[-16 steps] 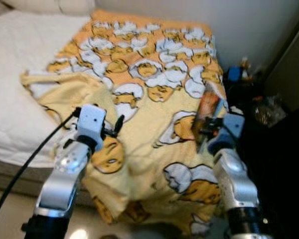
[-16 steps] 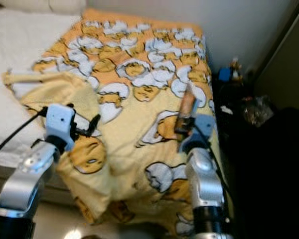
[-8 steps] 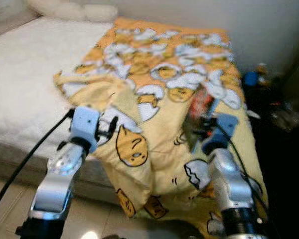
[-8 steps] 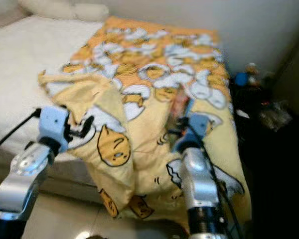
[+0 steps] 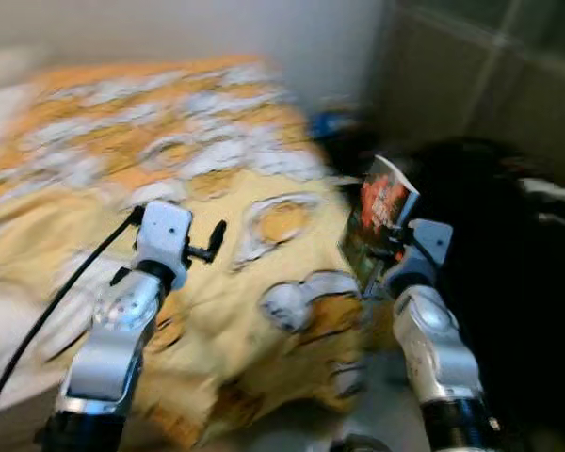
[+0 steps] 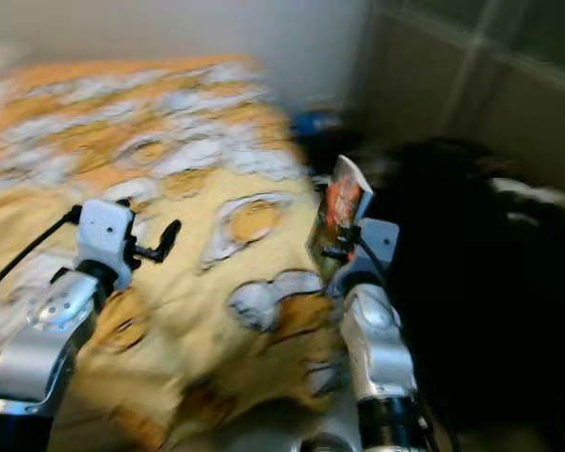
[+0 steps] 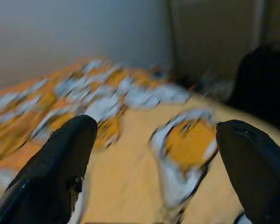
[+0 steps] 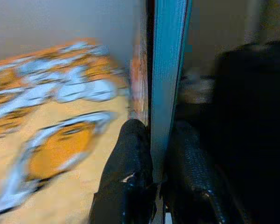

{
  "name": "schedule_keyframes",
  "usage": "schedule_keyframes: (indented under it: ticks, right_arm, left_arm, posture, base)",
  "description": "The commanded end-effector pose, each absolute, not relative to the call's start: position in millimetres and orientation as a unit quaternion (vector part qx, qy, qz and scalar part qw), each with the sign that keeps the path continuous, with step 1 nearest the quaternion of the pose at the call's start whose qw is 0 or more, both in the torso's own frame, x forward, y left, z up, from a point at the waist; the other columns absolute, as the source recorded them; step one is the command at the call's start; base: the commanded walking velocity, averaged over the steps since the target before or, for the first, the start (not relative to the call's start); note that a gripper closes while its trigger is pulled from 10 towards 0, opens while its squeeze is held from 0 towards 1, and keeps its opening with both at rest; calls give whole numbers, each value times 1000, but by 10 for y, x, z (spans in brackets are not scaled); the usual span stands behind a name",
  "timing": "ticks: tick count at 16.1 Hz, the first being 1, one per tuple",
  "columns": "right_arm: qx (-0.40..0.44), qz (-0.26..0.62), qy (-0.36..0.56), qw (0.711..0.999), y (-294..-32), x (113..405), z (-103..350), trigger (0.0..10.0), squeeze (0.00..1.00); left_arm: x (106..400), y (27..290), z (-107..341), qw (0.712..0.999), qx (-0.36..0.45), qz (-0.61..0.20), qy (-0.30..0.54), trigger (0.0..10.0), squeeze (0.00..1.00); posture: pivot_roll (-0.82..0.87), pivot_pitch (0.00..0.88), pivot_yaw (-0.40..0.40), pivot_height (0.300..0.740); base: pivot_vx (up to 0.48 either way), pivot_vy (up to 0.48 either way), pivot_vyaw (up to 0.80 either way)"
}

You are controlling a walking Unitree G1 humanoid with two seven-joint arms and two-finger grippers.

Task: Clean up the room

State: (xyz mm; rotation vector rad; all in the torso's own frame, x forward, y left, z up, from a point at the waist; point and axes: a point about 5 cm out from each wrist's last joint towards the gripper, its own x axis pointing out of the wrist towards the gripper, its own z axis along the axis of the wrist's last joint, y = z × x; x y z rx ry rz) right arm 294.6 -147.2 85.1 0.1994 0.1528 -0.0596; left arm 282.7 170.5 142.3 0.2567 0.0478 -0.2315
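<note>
Holding a book (image 5: 384,209) upright, the right gripper (image 8: 154,154) pinches its near side edge between both black fingers, at about 3 o'clock in the head views.

At 9 o'clock the left gripper (image 7: 154,140) hovers over the bed with fingers spread wide and nothing between them. A yellow-and-orange blanket (image 5: 217,198) printed with egg figures covers the bed and hangs over its near edge. A pale wall (image 5: 292,28) rises at 12 o'clock; a dark mass (image 5: 518,282) sits at 3 o'clock, too blurred to identify.
</note>
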Motion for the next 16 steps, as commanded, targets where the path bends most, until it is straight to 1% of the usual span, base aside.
schedule_keyframes:
  ticks: [1, 4, 10, 16]
  right_arm:
    - [101, -20, 44, 994, -1437, 3009, 1014, 10000, 0]
    - [99, -18, 43, 994, -1433, 3014, 1018, 10000, 0]
    - [98, -4, 36, 995, -1415, 3012, 1042, 10000, 0]
    - [98, 16, 39, 994, -1364, 3010, 1031, 10000, 0]
  left_arm:
    - [2818, 1719, 1385, 984, 131, -113, 34, 10000, 0]
    - [2812, 1719, 1381, 985, 130, -111, 34, 10000, 0]
    - [2804, 1722, 1377, 985, 129, -107, 35, 10000, 0]
    - [2758, 1761, 1377, 987, 128, -95, 35, 10000, 0]
  posture:
    - [-24, 0, -9, 740]
    - [-22, 0, -14, 740]
    - [-19, 0, -20, 740]
    - [14, 0, -61, 740]
  base:
    - [0, 398, -800]
    - [0, 398, -731]
    - [0, 399, 0]
    - [0, 407, 0]
